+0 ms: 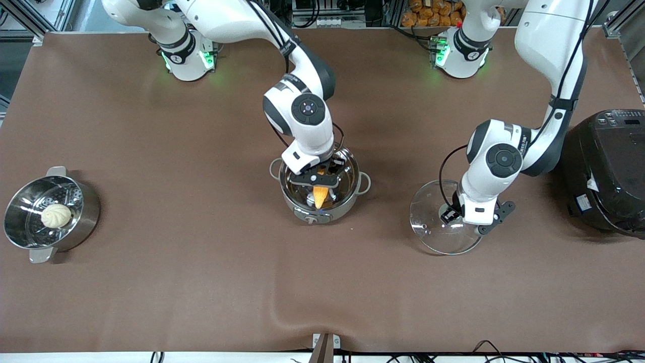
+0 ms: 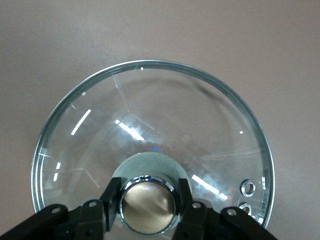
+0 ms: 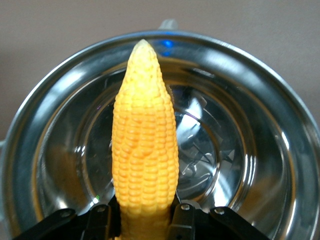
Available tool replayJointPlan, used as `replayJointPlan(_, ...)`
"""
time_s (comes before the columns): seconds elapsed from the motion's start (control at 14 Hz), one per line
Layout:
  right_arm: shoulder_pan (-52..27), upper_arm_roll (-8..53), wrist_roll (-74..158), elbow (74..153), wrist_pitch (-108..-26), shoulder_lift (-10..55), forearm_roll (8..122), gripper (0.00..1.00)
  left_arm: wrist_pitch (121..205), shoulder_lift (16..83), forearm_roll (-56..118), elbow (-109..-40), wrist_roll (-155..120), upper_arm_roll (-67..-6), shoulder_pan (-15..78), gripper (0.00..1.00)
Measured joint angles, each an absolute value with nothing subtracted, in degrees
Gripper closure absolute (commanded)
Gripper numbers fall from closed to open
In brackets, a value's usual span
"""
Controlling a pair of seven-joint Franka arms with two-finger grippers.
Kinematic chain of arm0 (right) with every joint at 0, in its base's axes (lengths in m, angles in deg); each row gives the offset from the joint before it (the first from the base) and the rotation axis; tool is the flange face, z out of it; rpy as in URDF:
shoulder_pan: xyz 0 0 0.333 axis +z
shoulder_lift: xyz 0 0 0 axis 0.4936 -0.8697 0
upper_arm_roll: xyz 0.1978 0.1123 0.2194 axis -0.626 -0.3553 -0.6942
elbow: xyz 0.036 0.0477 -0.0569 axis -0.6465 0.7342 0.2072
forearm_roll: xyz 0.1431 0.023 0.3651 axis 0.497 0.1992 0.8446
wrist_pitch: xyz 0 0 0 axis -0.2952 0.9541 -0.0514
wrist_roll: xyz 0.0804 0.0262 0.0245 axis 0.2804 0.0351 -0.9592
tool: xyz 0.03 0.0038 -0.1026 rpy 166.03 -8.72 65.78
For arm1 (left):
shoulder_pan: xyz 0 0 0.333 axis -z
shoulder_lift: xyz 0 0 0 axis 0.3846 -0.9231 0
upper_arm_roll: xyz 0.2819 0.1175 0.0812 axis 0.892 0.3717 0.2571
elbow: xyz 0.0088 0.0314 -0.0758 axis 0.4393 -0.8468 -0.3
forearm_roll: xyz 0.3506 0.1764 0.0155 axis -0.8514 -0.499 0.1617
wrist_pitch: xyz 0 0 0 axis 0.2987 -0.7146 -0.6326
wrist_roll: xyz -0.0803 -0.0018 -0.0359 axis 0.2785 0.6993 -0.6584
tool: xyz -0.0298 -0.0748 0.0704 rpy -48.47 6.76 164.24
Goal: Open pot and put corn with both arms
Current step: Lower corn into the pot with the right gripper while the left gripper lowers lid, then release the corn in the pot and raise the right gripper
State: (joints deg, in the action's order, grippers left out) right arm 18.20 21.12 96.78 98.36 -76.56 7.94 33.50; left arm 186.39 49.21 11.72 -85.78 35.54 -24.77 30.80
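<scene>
The grey pot [image 1: 347, 201] stands open at the table's middle, its steel inside [image 3: 260, 90] showing. My right gripper [image 1: 318, 177] is shut on the yellow-orange corn [image 1: 321, 196] and holds it over the pot's opening, tip down toward the pot's control knob side. In the right wrist view the fingers [image 3: 182, 220] clamp the corn's [image 3: 145, 145] thick end. The glass lid [image 1: 431, 212] hangs low over the table toward the left arm's end. My left gripper [image 1: 471, 218] is shut on its tan knob [image 2: 148, 204], over the lid [image 2: 150, 115].
A shiny steel steamer pot [image 1: 30, 237] holding a cream-white bun [image 1: 56, 216] stands at the right arm's end of the table. A large black rice cooker [image 1: 604, 171] stands at the left arm's end, beside the left arm.
</scene>
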Motion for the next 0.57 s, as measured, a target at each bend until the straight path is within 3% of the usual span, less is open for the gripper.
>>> replayJointPlan(0.07, 18.07, 21.18, 96.78, 98.28, -76.49, 7.95, 33.5, 0.02, 186.48, 49.0, 11.72, -85.94, 35.54, -24.7, 30.8, 0.71)
replayJointPlan(0.14, 18.03, 21.2, 96.86, 98.02, -76.17, 8.04, 33.5, 0.0, 186.49, 48.81, 11.72, -85.99, 35.54, -24.64, 30.79, 0.11)
replayJointPlan(0.21, 17.95, 21.32, 96.97, 97.72, -75.9, 8.19, 33.5, 0.0, 186.5, 48.61, 11.72, -86.0, 35.54, -24.59, 30.78, 0.0)
replayJointPlan(0.57, 16.04, 22.62, 94.36, 95.82, -67.89, 12.11, 32.82, 0.0, 185.69, 49.85, 11.72, -85.55, 35.31, -24.52, 30.65, 0.0)
